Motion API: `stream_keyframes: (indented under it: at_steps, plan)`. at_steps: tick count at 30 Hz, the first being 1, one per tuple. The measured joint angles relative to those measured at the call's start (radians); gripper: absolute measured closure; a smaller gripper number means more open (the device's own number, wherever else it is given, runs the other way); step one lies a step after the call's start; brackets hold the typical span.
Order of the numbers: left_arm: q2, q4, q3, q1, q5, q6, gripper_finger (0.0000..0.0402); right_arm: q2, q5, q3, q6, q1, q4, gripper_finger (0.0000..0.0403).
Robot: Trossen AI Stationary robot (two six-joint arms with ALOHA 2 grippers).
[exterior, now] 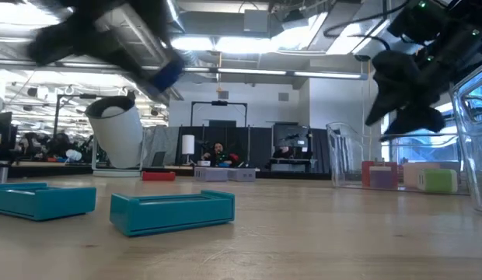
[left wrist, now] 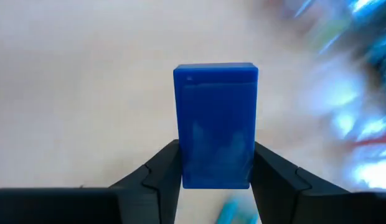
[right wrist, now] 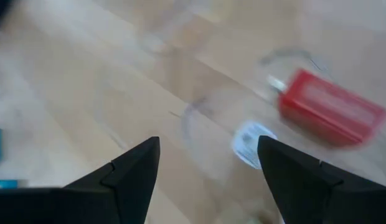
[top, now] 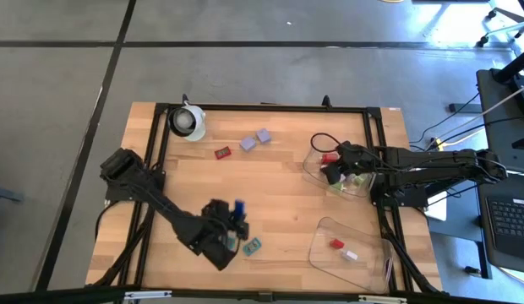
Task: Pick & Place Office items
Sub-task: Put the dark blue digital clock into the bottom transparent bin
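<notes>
Your left end effector (left wrist: 215, 174) grips a blue block (left wrist: 215, 124) above the counter (top: 279, 194); your right end effector (right wrist: 208, 168) hangs open, empty, over a clear tray (top: 313, 165).

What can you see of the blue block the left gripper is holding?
The blue block is a plain, smooth rectangular piece, plastic by its look, solid deep blue with square edges. It sits clamped between the left gripper's two dark fingers, which press its lower sides while most of it sticks out beyond them. It is held above the wooden table, clear of the teal pieces near the front edge.
</notes>
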Motion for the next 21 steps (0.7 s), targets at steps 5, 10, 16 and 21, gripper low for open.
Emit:
stream_keyframes:
  at_steps: [5, 10, 16, 21]
  plan:
    - [-0.002, 0.023, 0.076, 0.105, -0.333, 0.346, 0.0247, 0.000, -0.009, 0.000, -0.040, 0.000, 0.127, 0.0128]
    - [-0.003, 0.065, 0.157, 0.225, -0.295, 0.711, 0.0248, 0.000, -0.008, 0.000, -0.043, 0.000, 0.223, 0.0128]
    - [-0.003, 0.287, 0.185, 0.361, -0.082, 1.189, 0.0244, 0.000, -0.050, 0.000, -0.043, 0.000, 0.295, 0.0128]
    - [-0.003, 0.513, 0.185, 0.446, 0.047, 1.487, 0.0246, 0.000, -0.127, 0.001, -0.042, 0.000, 0.329, 0.0128]
